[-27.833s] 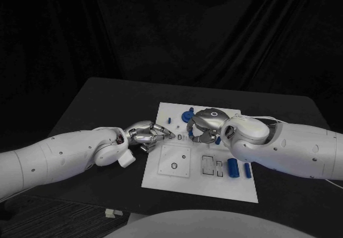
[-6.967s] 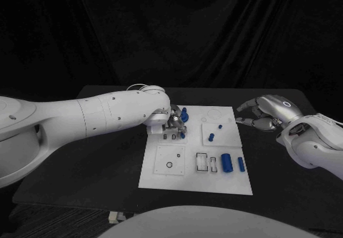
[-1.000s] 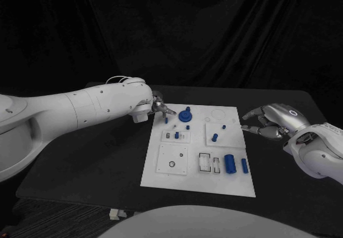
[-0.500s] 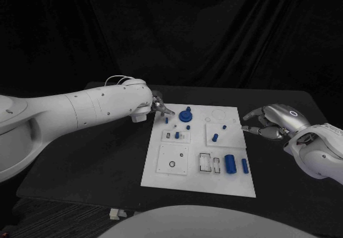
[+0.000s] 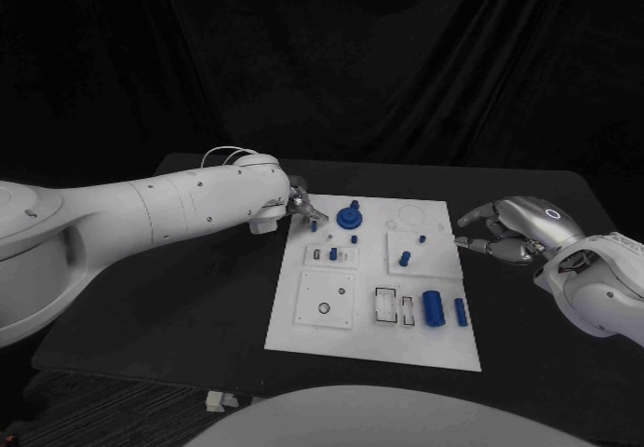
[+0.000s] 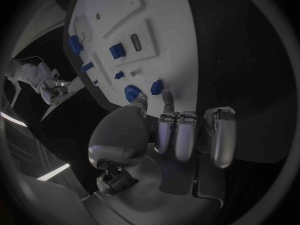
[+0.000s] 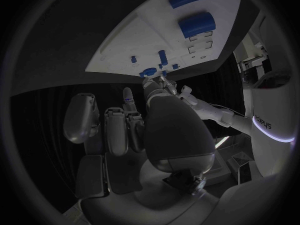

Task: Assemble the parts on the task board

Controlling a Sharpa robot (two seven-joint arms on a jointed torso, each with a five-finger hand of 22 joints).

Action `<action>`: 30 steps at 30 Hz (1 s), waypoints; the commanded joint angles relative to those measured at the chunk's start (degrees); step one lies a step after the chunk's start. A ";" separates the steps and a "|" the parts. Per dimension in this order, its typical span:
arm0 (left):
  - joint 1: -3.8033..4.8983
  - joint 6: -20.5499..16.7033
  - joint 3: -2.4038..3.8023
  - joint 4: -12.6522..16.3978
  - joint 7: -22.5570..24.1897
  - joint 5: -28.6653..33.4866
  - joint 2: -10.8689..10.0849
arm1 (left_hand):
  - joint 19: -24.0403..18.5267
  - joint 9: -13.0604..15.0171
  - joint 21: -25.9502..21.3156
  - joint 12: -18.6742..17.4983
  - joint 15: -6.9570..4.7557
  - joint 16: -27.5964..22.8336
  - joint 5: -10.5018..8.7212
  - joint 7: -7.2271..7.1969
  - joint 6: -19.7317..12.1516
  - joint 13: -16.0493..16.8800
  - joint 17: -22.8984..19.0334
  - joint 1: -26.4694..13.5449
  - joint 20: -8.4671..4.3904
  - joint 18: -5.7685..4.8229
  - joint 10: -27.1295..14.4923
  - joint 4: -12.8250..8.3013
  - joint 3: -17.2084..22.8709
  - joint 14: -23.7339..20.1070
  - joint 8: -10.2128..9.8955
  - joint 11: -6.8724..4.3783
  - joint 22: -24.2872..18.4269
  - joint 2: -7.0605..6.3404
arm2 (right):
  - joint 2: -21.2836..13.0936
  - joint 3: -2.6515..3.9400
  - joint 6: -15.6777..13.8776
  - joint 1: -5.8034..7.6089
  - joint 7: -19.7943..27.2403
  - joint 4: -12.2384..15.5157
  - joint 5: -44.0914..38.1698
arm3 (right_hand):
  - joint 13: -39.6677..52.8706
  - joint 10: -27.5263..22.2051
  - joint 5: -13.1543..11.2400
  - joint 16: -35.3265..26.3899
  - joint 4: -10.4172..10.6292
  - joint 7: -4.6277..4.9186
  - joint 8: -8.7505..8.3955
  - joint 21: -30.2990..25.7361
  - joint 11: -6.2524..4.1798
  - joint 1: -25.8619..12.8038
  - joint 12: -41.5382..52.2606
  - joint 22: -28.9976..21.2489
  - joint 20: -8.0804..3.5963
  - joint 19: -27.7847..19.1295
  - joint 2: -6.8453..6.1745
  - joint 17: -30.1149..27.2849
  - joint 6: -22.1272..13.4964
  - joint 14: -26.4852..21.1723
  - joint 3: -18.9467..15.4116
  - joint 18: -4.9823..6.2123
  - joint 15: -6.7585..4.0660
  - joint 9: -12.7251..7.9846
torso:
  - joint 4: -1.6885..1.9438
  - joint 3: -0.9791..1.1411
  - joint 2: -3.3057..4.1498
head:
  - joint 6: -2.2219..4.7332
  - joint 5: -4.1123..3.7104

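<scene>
Left hand [image 5: 293, 200]: at board [image 5: 322, 331] far-left corner, fingers curled, small blue peg [image 6: 156, 87] just below fingertips; grip not confirmed. Risk: peg knocked off edge, tipped.
Round part [image 5: 349, 219]: upright beside; risk of bump.
Right hand [image 5: 507, 233]: off board, curled, nothing held.

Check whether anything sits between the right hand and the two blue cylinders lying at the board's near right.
Nothing visible does. The right hand hovers off the task board beyond its right edge, and only bare board and table lie between it and the two blue cylinders.
</scene>
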 commanded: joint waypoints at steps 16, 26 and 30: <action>-0.22 1.16 0.06 0.00 0.34 -0.38 0.11 | 1.09 -1.06 -0.12 0.20 -0.03 0.16 1.37 -0.35 2.06 15.09 15.09 1.12 0.33 -0.58 6.09 -0.82 0.18 5.96 -1.72 -0.16 13.04 1.01 | -0.04 0.02 0.09 -0.13 0.07 -0.01 -0.37 | 12.13 3.76 0.34 -0.38 0.36 -0.09 -0.30 -0.23 0.10 0.00 -0.40 9.11 0.15 -0.12 0.43 7.64 0.48 4.39 0.11 0.47 0.21 -0.07 | 0.05 0.04 -0.01 | -0.01 -0.26; -0.24 1.37 0.06 0.53 0.36 -0.38 0.05 | 1.13 -1.30 -0.09 0.20 -0.13 0.16 2.22 -0.52 2.82 15.09 15.09 1.52 0.25 -0.59 6.09 -1.15 0.33 5.96 -2.07 -0.29 13.05 1.13 | -0.01 0.02 0.10 -0.14 0.05 -0.10 -0.37 | 12.13 3.76 0.34 -0.38 0.36 -0.09 -0.30 -0.23 0.10 0.00 -0.40 9.11 0.15 -0.12 0.43 7.64 0.48 4.39 0.11 0.47 0.21 -0.07 | 0.04 0.03 -0.01 | -0.01 -0.29; -0.25 1.50 0.06 0.69 0.41 -0.38 0.03 | 1.16 -1.47 -0.06 0.20 -0.26 0.16 3.11 -0.70 3.40 15.09 15.09 2.07 0.13 -0.60 6.09 -1.64 0.54 5.96 -2.42 -0.44 13.06 1.17 | 0.00 0.02 0.11 -0.14 0.03 -0.13 -0.37 | 12.13 3.76 0.34 -0.38 0.36 -0.09 -0.30 -0.23 0.10 0.00 -0.40 9.11 0.15 -0.12 0.43 7.64 0.48 4.39 0.11 0.47 0.21 -0.07 | 0.05 0.02 -0.02 | -0.01 -0.30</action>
